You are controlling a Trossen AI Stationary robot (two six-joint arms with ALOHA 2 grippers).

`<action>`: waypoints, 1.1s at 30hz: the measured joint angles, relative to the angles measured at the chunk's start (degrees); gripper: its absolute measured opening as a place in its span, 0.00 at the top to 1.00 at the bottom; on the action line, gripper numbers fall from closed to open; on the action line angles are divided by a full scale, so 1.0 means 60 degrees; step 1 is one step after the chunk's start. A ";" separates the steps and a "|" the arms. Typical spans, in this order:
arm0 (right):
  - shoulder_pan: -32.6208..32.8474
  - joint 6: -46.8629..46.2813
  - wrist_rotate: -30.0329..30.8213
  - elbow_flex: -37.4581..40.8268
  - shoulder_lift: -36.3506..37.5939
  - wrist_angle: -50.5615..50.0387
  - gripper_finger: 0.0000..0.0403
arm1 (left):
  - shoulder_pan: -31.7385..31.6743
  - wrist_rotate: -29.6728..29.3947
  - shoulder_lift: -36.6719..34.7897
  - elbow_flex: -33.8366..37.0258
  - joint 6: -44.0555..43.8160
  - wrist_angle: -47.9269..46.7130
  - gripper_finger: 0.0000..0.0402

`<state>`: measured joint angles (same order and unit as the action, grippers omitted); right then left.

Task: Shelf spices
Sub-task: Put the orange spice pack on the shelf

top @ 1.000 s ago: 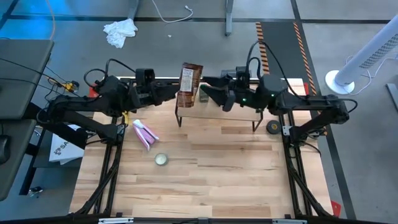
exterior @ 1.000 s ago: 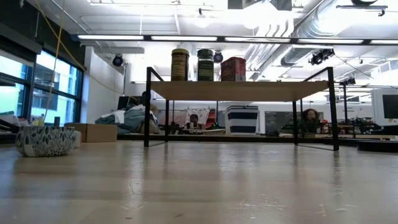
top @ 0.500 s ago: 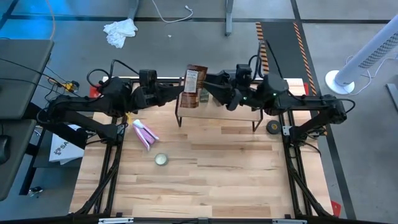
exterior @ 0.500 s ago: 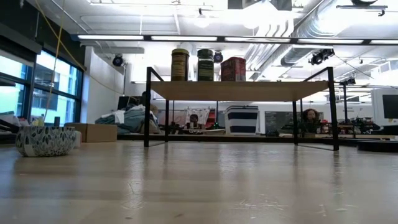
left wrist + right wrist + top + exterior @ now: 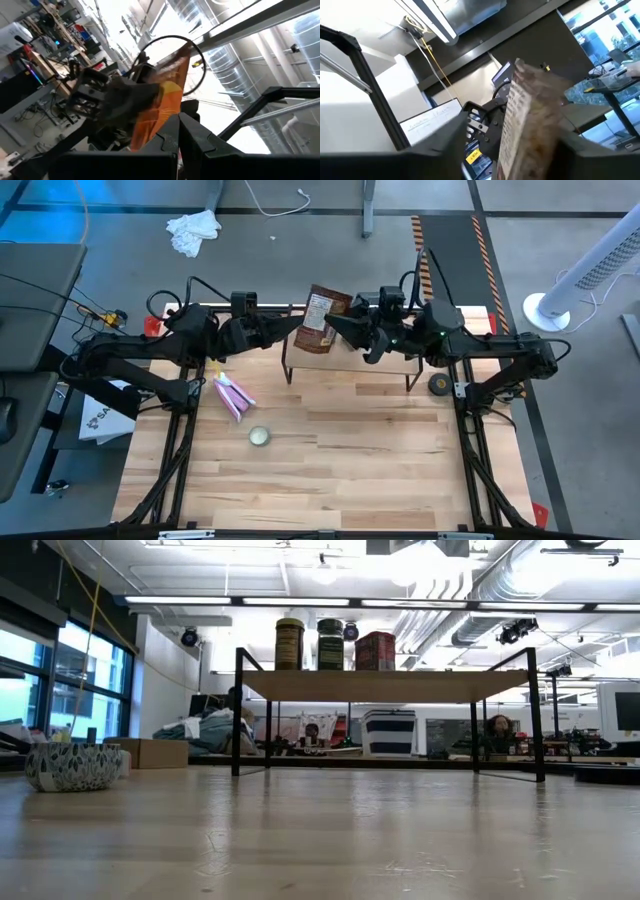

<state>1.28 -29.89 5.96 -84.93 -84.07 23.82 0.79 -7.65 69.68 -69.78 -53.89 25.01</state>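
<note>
The flat brown printed packet (image 5: 321,320) hangs in the air above the shelf's left end, between my two grippers. My left gripper (image 5: 292,332) is shut on it from the left. My right gripper (image 5: 347,330) comes from the right, and its open fingers stand on either side of the packet (image 5: 530,120). The shelf (image 5: 385,685), a wooden board on thin black legs, carries the yellow-lidded jar (image 5: 290,644), the green-lidded jar (image 5: 330,643) and the red container (image 5: 375,651) on its left half. Neither gripper shows in the low view. My left gripper pinches the packet's left side edge, about midway up, between its two shut fingers. The fingers come from the table's left, slanting upward. The packet is tilted, lifted clear of the shelf. My right gripper has the packet's upper part (image 5: 520,100) between its fingers; I cannot tell whether they touch it.
A pink packet (image 5: 232,395) and a pale round tin (image 5: 259,437) lie on the tabletop left of the middle. A patterned bowl (image 5: 72,766) stands at the left in the low view. A black round object (image 5: 438,384) sits by the shelf's right leg.
My left gripper has carried the packet a little toward the table's right, and the packet's top has tipped toward the right. My right gripper has tipped upward and closed in on the packet, so its fingers now stand around the packet's upper part.
</note>
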 joint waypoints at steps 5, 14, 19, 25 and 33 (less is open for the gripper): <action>0.0003 0.0326 0.0000 0.0003 0.0030 0.0152 0.92 | -0.0079 0.0003 0.0001 0.0000 0.0039 -0.0257 1.00; 0.0506 0.1140 0.1498 0.0000 0.1622 -0.2540 0.99 | -0.0458 -0.0547 -0.0782 0.0004 0.1194 -0.1973 0.87; 0.1686 0.0429 0.4933 -0.0007 0.2734 -0.6661 1.00 | -0.0687 -0.1817 -0.1929 0.0004 0.2579 -0.3678 0.73; 0.2744 -0.4042 0.8142 -0.0004 0.2331 -1.1859 1.00 | -0.0662 -0.3050 -0.2545 0.0004 0.4252 -0.6046 0.59; 0.2403 -0.9205 1.1117 0.0004 0.0111 -1.6384 1.00 | -0.0478 -0.3179 -0.2275 0.0007 0.4520 -0.7175 0.51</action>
<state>15.70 -85.12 72.66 -84.90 -83.41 -74.48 -2.08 -26.73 56.03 -69.73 -26.77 -18.04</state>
